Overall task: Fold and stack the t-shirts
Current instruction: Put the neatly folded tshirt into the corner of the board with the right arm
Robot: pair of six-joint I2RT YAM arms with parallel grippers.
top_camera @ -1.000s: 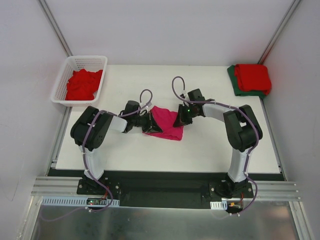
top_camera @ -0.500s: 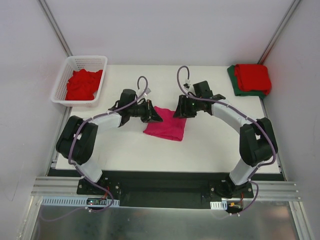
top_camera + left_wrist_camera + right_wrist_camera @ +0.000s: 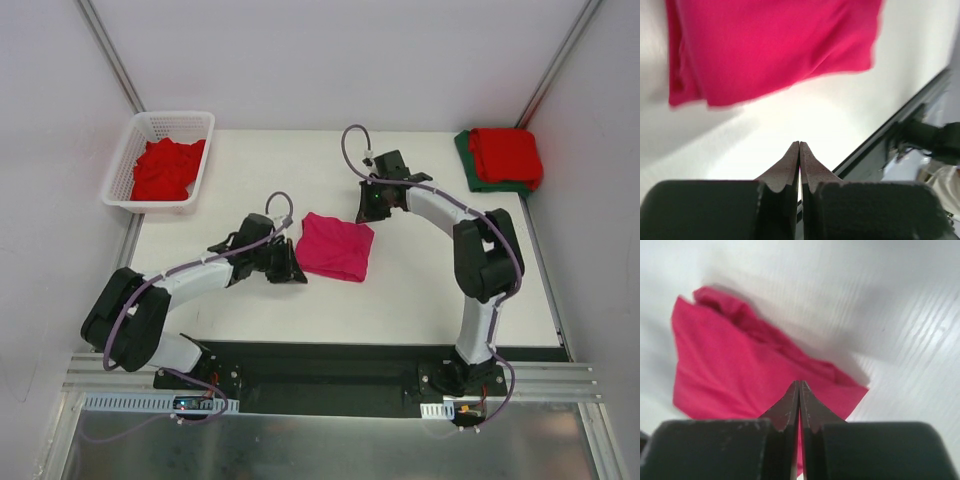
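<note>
White tabletop [image 3: 420,290], plain walls all round. Both sets of jaws are pressed together with nothing in them. The left jaws sit just off the pink t-shirt's [image 3: 335,247] near-left edge and the right jaws hang by its far-right corner. A second ago both were right on that shirt's sides; now they've backed off and it lies folded flat on its own. Far left of the pink one, red t-shirts [image 3: 165,168] are heaped in the white basket [image 3: 207,150], can't count them. Far right, a folded red t-shirt [image 3: 507,153] covers most of a dark green one [image 3: 466,160]. The pink shirt's edges are blurry in the left wrist view.
</note>
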